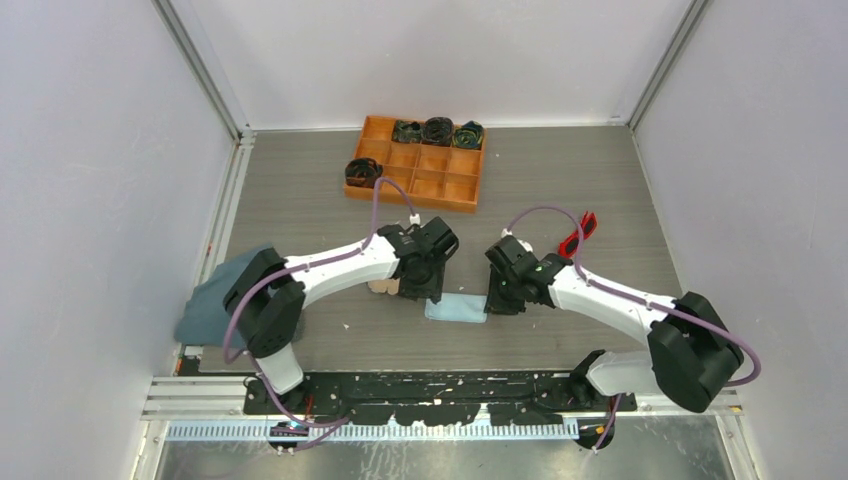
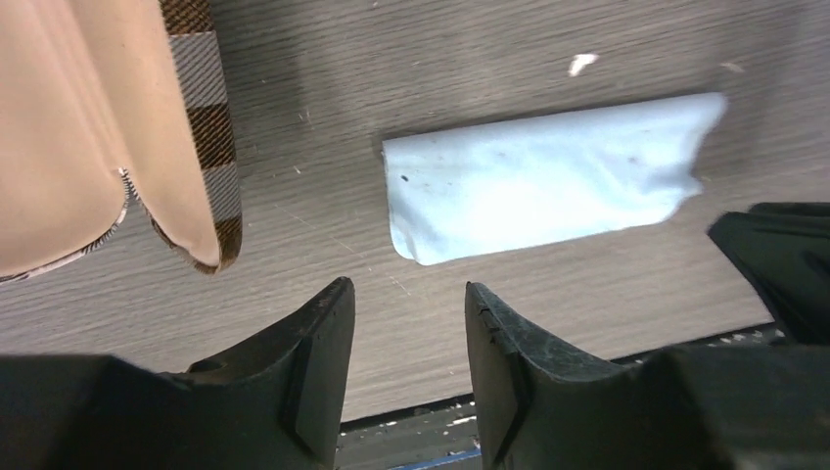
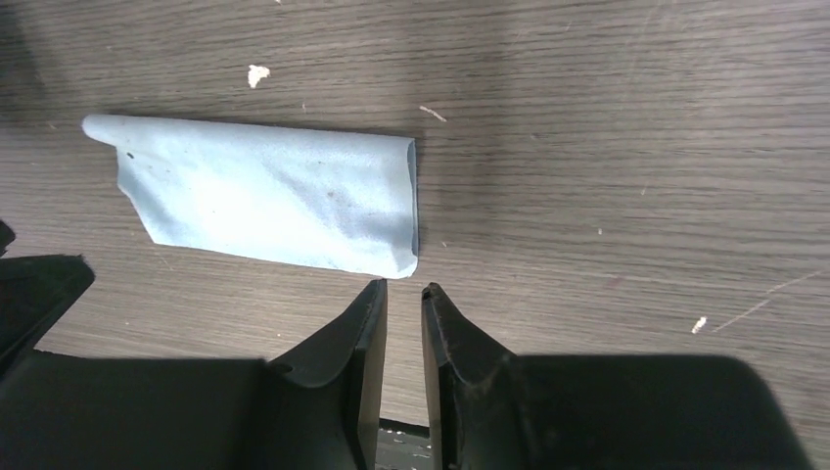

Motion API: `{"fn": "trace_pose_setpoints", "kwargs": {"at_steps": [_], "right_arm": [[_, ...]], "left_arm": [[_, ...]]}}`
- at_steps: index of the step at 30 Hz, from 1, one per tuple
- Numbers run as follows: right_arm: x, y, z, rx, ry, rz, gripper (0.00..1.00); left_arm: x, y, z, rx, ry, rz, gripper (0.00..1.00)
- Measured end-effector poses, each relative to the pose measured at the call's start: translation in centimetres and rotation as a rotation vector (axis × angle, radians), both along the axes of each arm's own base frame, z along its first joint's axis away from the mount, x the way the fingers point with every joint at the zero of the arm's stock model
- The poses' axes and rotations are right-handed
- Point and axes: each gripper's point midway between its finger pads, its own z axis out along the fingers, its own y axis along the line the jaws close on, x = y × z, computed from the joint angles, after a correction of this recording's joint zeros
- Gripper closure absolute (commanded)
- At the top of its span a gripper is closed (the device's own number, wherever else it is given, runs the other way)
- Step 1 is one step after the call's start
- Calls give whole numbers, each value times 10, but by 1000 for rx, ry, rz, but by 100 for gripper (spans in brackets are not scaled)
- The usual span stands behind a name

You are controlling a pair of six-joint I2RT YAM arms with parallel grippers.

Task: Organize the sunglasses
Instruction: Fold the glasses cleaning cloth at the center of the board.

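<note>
The red sunglasses (image 1: 578, 236) lie on the table to the right, behind my right arm, in neither wrist view. A folded light blue cloth (image 1: 456, 309) lies between my grippers; it also shows in the left wrist view (image 2: 548, 176) and the right wrist view (image 3: 274, 201). The plaid case (image 1: 383, 287) lies open at the cloth's left, its tan inside showing in the left wrist view (image 2: 98, 127). My left gripper (image 2: 406, 284) is open and empty above the table, near the cloth's left end. My right gripper (image 3: 403, 284) is empty, jaws a narrow gap apart, at the cloth's right end.
An orange compartment tray (image 1: 420, 180) stands at the back with three dark rolled items (image 1: 437, 130) in its far row, and one more (image 1: 362, 172) in its left column. A grey-blue cloth heap (image 1: 215, 300) lies at the table's left edge. White walls enclose the table.
</note>
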Motion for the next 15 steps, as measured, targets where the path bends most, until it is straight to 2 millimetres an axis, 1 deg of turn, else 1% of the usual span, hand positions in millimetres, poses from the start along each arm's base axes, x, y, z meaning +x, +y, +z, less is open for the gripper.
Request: {"fn": "trace_pose_setpoints", "kwargs": {"at_steps": [2, 4, 7, 10, 13, 15], "right_arm": [[1, -1, 6, 2, -14, -3, 76], [3, -1, 12, 9, -30, -6, 80], [7, 2, 17, 21, -48, -8, 88], [11, 6, 18, 35, -52, -17, 94], [14, 12, 12, 46, -42, -23, 96], [16, 15, 7, 48, -34, -24, 97]], "left_arm": [[3, -2, 15, -31, -30, 2, 59], [4, -4, 27, -63, -53, 3, 64], [7, -13, 36, -124, -77, 4, 74], [7, -19, 33, -164, -79, 12, 82], [5, -24, 19, -185, -55, 20, 88], [3, -25, 5, -193, -31, 26, 90]]}}
